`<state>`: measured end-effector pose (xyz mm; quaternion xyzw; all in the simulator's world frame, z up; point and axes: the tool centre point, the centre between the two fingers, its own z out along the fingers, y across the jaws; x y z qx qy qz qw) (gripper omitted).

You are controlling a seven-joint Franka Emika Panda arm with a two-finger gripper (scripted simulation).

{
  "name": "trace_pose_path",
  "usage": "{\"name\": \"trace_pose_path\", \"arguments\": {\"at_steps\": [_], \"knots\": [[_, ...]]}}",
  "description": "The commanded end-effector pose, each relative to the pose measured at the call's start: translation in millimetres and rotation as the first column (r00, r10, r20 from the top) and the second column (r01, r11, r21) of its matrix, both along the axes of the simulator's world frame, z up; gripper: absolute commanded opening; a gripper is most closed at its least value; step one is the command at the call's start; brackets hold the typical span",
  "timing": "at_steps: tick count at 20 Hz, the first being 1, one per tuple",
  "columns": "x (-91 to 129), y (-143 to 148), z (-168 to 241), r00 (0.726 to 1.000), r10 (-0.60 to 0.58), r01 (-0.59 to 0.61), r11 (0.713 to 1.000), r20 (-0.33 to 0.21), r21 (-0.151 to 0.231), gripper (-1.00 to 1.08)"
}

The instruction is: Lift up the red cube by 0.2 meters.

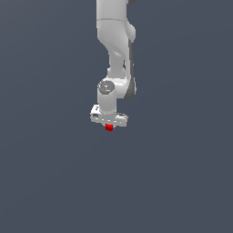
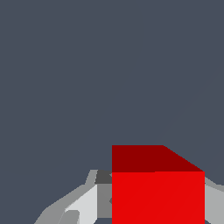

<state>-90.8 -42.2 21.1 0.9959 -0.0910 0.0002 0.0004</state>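
In the exterior view my arm (image 1: 116,50) comes down from twelve o'clock, smooth white shells with dark grey bands at the joints and a round grey cap on the wrist. It ends in the flat white bar of my gripper (image 1: 109,127), just above the middle of the picture.

The red cube (image 1: 109,128) sits right under that bar, at six o'clock from my wrist, a tiny bright red block far narrower than the bar. All around is an even slate-grey ground (image 1: 45,182), matte, with no seam or pattern.

In the wrist view, going from nine o'clock to three o'clock: one pale grey finger (image 2: 83,205), faceted and plastic-looking, with a darker grey pad touching the cube's side; then the cube (image 2: 157,197), plain-faced and sharp-edged, its near face bright red and its upper face darker; then a sliver of the other finger (image 2: 214,201) against the far side. I am pinching the cube between both fingers.

I can read no writing or label on anything.
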Motion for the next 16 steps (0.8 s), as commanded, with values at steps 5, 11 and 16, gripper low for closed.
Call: {"name": "trace_pose_path", "arguments": {"at_steps": [5, 11, 16], "knots": [[0.0, -0.1, 0.0, 1.000, 0.000, 0.000, 1.000, 0.000, 0.000, -1.00], [-0.4, 0.0, 12.2, 1.000, 0.000, 0.000, 1.000, 0.000, 0.000, -1.00], [-1.2, 0.1, 37.0, 1.000, 0.000, 0.000, 1.000, 0.000, 0.001, -1.00]]}}
